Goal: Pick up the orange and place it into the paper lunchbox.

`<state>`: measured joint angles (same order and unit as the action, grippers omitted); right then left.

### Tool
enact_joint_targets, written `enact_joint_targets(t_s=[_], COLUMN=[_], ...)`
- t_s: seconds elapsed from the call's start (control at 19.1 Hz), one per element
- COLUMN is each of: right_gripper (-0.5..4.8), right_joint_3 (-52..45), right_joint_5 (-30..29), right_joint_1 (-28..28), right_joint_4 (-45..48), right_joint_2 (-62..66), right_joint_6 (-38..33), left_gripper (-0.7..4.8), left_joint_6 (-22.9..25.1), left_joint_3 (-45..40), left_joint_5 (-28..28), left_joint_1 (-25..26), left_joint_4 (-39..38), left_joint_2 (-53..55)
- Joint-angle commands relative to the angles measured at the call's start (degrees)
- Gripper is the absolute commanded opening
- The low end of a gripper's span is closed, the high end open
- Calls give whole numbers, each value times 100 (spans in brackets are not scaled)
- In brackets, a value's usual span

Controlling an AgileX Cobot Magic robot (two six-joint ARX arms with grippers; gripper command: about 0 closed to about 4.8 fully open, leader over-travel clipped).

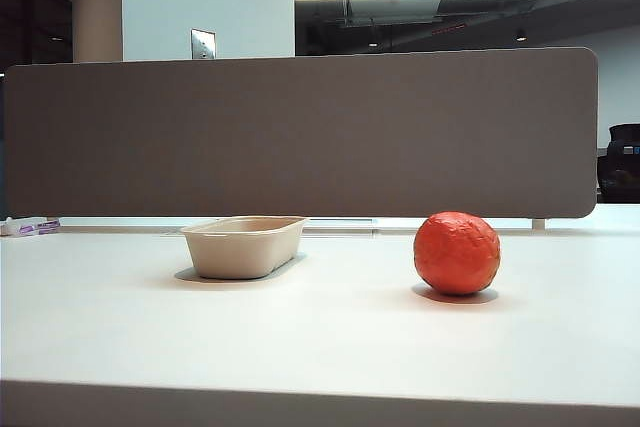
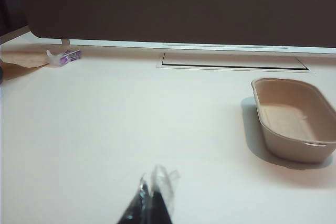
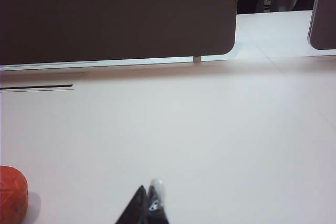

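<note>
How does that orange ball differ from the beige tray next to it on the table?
The orange is a round, reddish-orange ball with a wrinkled, slightly glossy skin; the paper lunchbox is a beige, matte, rectangular tray with rounded corners. The orange is closed and solid-looking, while the lunchbox is open-topped and empty. The lunchbox is wider; the orange stands a little taller. Both rest apart on the white table, untouched by either gripper.

My left gripper (image 2: 152, 203): the frame's lower edge is cutting it off; only blurred, closed tips are showing.
My right gripper (image 3: 148, 207): likewise cropped at the bottom, tips pressing together.
Orange (image 3: 11, 193): the lower-left corner is slicing it.
Paper lunchbox (image 2: 294, 141): the right edge is clipping it.
Purple-white item (image 2: 64, 56): too small for identifying.
</note>
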<state>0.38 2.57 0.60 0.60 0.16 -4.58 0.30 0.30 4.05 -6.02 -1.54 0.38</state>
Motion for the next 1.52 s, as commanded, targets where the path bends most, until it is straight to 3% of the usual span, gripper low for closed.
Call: enact_joint_targets(t_s=[0.05, 0.37, 0.63, 0.79, 1.1, 1.15, 1.26, 1.31, 1.41, 1.52], right_gripper=[0, 0, 0, -1, -1, -1, -1, -1, -1, -1], right_joint_3=[-35, -22, 393, 841, 2094, 2774, 3209, 3810, 4183, 4706], right_joint_5=[-11, -11, -13, -2, -33, -319, -544, -881, -1126, -1620], right_joint_1=[0, 2, 2, 2, 7, 7, 7, 7, 9, 15], right_joint_4=[94, 105, 61, -125, -389, -476, -470, -474, -494, -511], right_joint_2=[-2, -2, 2, 42, 658, 1373, 1939, 2702, 3152, 3849], right_joint_6=[9, 7, -168, -166, -164, -142, -142, -140, -140, -140], left_gripper=[-5, -5, -5, -5, -5, -5, -5, -5, -5, -5], left_joint_6=[-33, -35, -763, -837, -846, -658, -619, -621, -616, -627], left_joint_3=[-9, -9, 393, 835, 2490, 3241, 3742, 4428, 4909, 5718], left_joint_5=[-17, -15, 149, 225, 72, -417, -603, -1075, -1405, -1609], left_joint_1=[-2, -2, -2, -2, -4, -4, -4, -9, -9, -48], left_joint_4=[35, 46, 125, 83, -931, -892, -894, -1029, -1309, -2098], left_joint_2=[-20, -20, -17, 15, 817, 1641, 2236, 3012, 3477, 4144])
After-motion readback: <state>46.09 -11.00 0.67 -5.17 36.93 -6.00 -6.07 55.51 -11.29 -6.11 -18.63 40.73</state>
